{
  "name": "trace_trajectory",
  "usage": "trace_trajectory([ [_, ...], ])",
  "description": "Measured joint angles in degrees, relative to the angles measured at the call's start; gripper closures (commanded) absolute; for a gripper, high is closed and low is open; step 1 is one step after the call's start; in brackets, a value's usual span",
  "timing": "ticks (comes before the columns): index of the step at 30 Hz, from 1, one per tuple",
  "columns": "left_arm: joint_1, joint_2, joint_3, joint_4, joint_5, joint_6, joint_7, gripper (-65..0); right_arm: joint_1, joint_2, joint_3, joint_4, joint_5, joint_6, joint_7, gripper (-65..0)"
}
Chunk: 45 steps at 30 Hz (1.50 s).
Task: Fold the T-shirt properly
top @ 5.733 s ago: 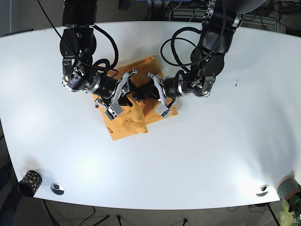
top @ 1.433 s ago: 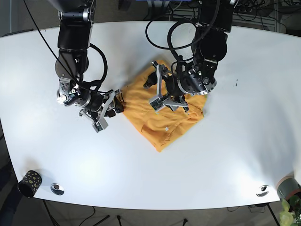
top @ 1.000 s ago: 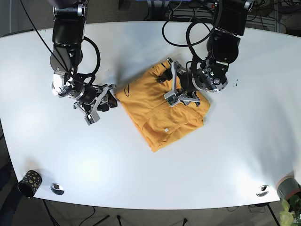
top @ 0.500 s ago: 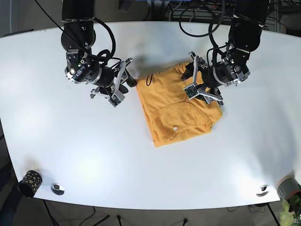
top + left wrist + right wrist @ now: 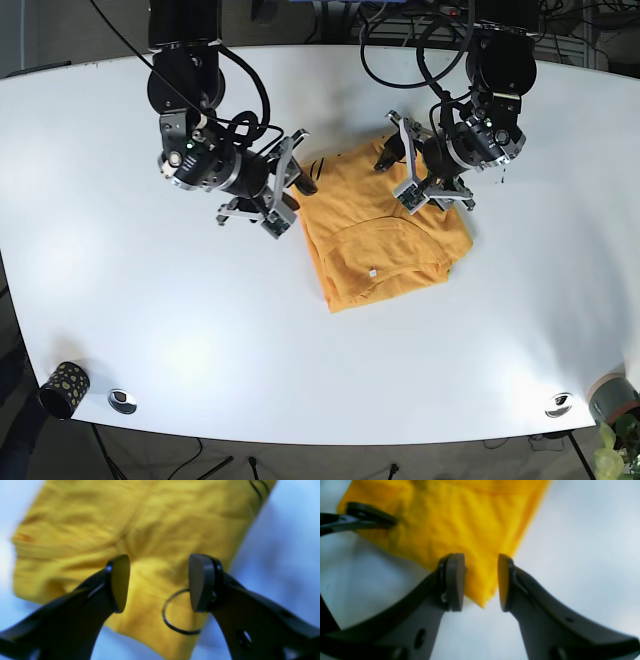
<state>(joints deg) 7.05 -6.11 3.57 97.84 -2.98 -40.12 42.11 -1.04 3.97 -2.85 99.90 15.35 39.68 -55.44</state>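
Orange-yellow T-shirt (image 5: 385,232) sits mid tabletop (image 5: 200,340), already folded into compact wrinkly block, long axis running roughly top-to-bottom in base view. Soft cotton, thin black cord looped near one edge. Right gripper (image 5: 480,583) hovers at shirt's corner, fingers apart, nothing held. Left gripper (image 5: 160,583) right over cloth, fingers spread wide, empty too. Both about equally close, one per side.

I'm seeing my left gripper (image 5: 159,582) hanging with jaws spread wide, while my right gripper (image 5: 481,582) is hovering, jaws slightly parted.
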Motion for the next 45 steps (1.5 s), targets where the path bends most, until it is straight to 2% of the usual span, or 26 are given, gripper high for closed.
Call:
trace_trajectory([
  [5, 0.5, -0.5, -0.9, -3.5, 0.0, 0.1, -0.7, -34.4, 0.7, -0.9, -1.4, -8.5, 1.0, 0.04, 7.8, -20.3],
  [8, 0.4, -1.5, -0.8, -5.9, -1.3, 0.2, -2.8, -34.4, 0.8, 0.5, -1.3, -13.2, 0.9, -0.02, 10.2, -20.3],
  [11, -0.2, -3.7, -0.7, -8.1, -3.8, -0.5, -4.8, -34.4, 0.2, 1.7, -1.1, -13.6, 0.9, -0.02, 10.3, -20.3],
  [14, -0.3, -5.2, -0.6, -8.1, -4.3, -0.7, -5.6, -34.4, -0.9, 1.7, -1.1, -10.6, 0.1, -0.24, 8.7, -20.3],
  [18, 0.6, -6.8, -4.2, -4.1, -1.9, -0.4, -1.9, -34.4, -2.2, 2.3, -0.8, -4.1, 1.4, 0.46, 6.2, -20.3],
  [21, 0.9, -7.6, -6.6, -0.5, 0.7, 0.2, 1.0, -34.6, -1.9, 2.8, 0.1, -3.2, 0.8, 0.02, 5.2, -20.3],
  [24, 0.7, -7.6, -6.7, 3.5, 0.4, 0.2, 1.1, -35.0, -1.9, 3.2, 0.1, -4.0, 0.2, -0.24, 5.1, -20.3],
  [28, 0.3, -5.3, -4.7, 7.6, -0.1, 0.1, 0.9, -35.3, -2.8, 2.1, -4.1, -5.1, -0.2, -0.26, 4.6, -20.3],
  [31, -0.9, -1.5, -4.7, 8.1, 0.1, -0.2, 3.4, -40.7, -3.8, 0.3, -5.3, -5.1, 0.9, 0.39, 4.7, -20.3],
  [36, -2.6, 2.5, -5.0, 8.1, 0.4, -0.2, 5.0, -51.1, -3.5, 0.7, -4.9, -5.1, 0.8, 0.15, 4.8, -20.3],
  [38, -2.8, 3.9, -4.6, 8.1, 0.4, 1.8, 5.0, -56.4, -3.6, 1.4, -4.0, -5.1, 0.7, 0.17, 4.7, -20.3],
  [41, -3.7, 6.4, -4.7, 8.0, 0.0, 10.0, 5.5, -61.9, -3.7, 1.0, -0.7, -5.1, 0.7, 0.24, 4.6, -20.3],
  [45, -5.1, 9.0, -4.9, 7.0, 0.2, 16.8, 4.0, -64.0, -3.3, 1.1, 2.8, -5.1, 0.7, 0.2, 4.8, -20.3],
])
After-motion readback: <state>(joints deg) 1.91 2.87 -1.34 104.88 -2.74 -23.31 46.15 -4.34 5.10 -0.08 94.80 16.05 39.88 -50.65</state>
